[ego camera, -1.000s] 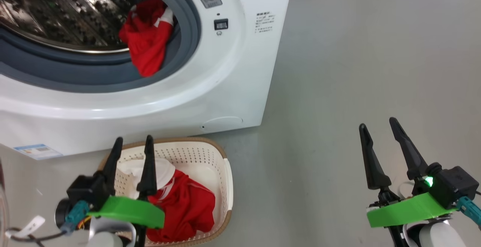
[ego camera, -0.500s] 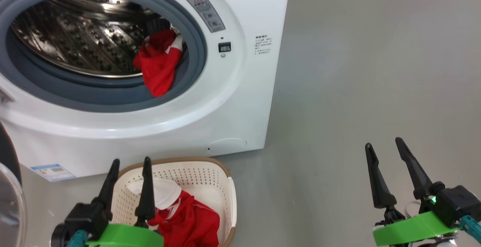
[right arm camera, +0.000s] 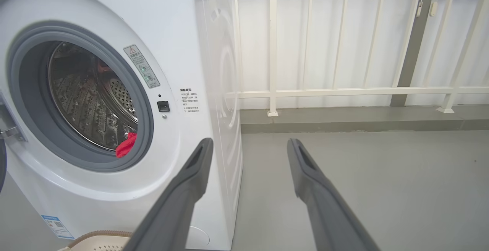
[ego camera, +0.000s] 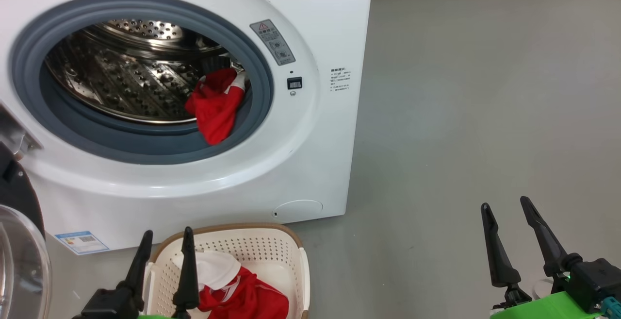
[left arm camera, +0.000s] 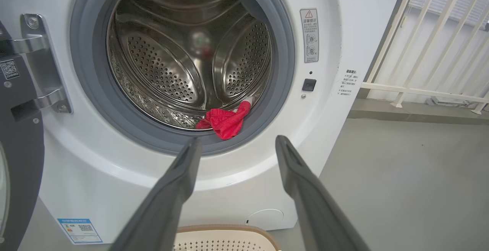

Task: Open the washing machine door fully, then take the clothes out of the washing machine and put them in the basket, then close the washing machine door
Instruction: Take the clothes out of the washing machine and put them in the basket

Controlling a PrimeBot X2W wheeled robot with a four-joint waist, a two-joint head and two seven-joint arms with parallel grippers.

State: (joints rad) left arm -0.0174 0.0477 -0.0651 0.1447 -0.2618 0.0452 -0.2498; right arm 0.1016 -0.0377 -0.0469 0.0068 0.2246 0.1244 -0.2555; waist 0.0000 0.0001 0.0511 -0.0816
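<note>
The white washing machine [ego camera: 310,154] stands with its door [ego camera: 19,241] swung open at the left edge. One piece of red clothes [ego camera: 216,105] hangs over the grey seal at the drum's lower right [left arm camera: 226,121] [right arm camera: 126,145]. In front of the machine sits the cream basket [ego camera: 271,243] holding a red and white garment [ego camera: 242,297]. My left gripper [ego camera: 165,241] hovers over the basket's left side, open and empty [left arm camera: 235,148]. Far to the right above bare floor, my right gripper [ego camera: 507,209] is open and empty too [right arm camera: 248,146].
Grey floor [ego camera: 461,115] spreads to the right of the machine. A white railing [right arm camera: 344,90] and wall run behind it. The door hinge [left arm camera: 34,63] and a blue label [ego camera: 81,242] show at the machine's left.
The head camera has tilted upward, so the machine, basket and both grippers sit lower in the picture. The grippers stay open; the garments have not moved.
</note>
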